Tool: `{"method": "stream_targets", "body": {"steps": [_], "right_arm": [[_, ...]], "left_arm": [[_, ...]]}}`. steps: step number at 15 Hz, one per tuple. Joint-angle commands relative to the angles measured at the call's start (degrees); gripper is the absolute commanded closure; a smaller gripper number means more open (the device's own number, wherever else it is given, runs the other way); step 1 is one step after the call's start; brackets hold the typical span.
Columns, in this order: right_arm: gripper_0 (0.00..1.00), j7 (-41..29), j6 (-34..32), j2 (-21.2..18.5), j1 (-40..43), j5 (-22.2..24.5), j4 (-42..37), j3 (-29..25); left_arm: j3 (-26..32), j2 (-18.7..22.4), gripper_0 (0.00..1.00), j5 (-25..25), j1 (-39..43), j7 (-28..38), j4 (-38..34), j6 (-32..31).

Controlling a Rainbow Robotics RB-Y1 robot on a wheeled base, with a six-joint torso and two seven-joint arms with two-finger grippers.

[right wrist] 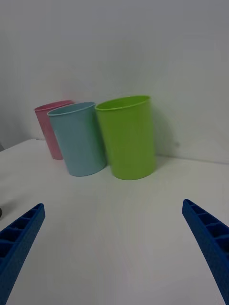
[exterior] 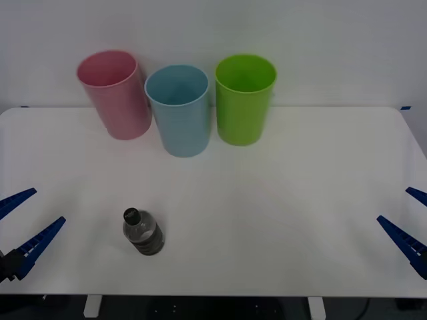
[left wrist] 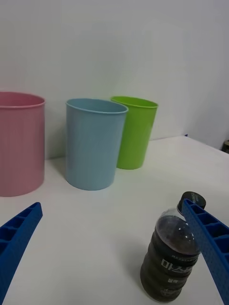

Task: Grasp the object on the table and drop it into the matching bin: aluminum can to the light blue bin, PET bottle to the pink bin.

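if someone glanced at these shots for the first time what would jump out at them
Three tall bright bins in a row at the back of the white table catch the eye first: the pink bin on the left, the light blue bin in the middle, a lime green bin on the right. Next comes the small PET bottle standing upright at the front left. The left gripper and right gripper wait at the table's side edges, jaws open.

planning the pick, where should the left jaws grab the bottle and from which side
Grip the PET bottle across its ribbed body below the black cap. It stands upright on the table, so probably come level from the robot's left, where the open left gripper waits.
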Motion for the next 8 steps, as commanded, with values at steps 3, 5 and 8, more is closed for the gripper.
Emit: {"method": "stream_targets", "body": {"steps": [3, 5, 8], "right_arm": [[0.00, 0.00, 0.00, 0.00, 0.00, 0.00, 0.00, 0.00], [0.00, 0.00, 0.00, 0.00, 0.00, 0.00, 0.00, 0.00], [0.00, 0.00, 0.00, 0.00, 0.00, 0.00, 0.00, 0.00]], "left_arm": [[-0.64, -2.08, 0.00, 1.03, -0.22, 0.09, 1.05, -0.05], [-1.17, -1.82, 0.00, 1.30, 0.04, -0.09, 1.05, 0.13], [-1.00, -1.03, 0.00, 1.47, 1.27, -0.62, 1.05, 0.13]]}}
